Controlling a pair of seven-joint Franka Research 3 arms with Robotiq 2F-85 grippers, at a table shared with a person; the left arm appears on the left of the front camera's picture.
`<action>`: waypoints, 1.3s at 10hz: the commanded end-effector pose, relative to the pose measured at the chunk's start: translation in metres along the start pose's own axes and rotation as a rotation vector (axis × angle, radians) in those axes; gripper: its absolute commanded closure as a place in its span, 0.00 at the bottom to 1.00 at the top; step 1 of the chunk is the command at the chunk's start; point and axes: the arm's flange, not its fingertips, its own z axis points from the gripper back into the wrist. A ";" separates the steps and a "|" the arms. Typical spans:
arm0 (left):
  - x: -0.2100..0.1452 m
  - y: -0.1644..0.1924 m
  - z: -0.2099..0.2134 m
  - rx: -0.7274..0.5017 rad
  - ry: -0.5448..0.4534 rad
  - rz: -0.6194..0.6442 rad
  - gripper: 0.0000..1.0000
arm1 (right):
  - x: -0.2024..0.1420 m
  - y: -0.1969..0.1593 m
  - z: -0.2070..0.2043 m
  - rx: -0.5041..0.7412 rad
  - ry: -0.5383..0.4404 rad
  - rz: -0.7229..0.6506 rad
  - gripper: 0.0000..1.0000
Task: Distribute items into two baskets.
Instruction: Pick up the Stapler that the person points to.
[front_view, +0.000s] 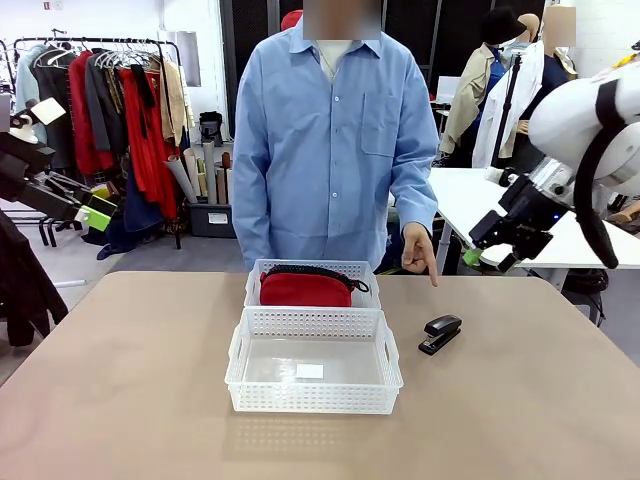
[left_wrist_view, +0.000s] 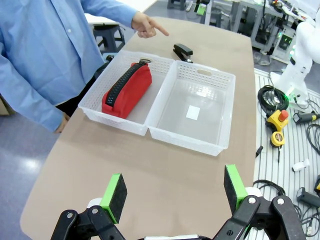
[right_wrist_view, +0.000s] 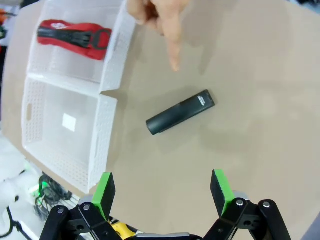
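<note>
My right gripper (right_wrist_view: 162, 189) spread wide above the stapler (right_wrist_view: 180, 112) on bare table (front_view: 120, 380), presumably lined up since the person's hand (right_wrist_view: 159, 17) points at it; pouch (front_view: 305, 288) sits in far basket (front_view: 253, 290), so 1 item left for the empty near basket (front_view: 310, 398); left gripper (left_wrist_view: 175, 192) also spread, idle.

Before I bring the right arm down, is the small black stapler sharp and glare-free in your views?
Front view: small black stapler sharp, soft shadow beneath it. Right wrist view: stapler crisp and evenly lit; the person's pointing hand looks slightly soft. Left wrist view: bright glare on the floor of the empty white lattice plastic basket.
</note>
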 end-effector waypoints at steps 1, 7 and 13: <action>0.000 -0.001 0.001 -0.005 -0.001 0.004 0.00 | 0.002 0.013 -0.012 -0.083 0.029 -0.097 0.00; 0.000 -0.001 0.001 -0.005 -0.001 0.004 0.00 | 0.011 0.020 -0.046 -0.197 -0.055 -0.355 0.00; 0.000 -0.001 0.001 -0.005 -0.001 0.004 0.00 | 0.014 0.031 -0.078 -0.303 -0.077 -0.424 0.00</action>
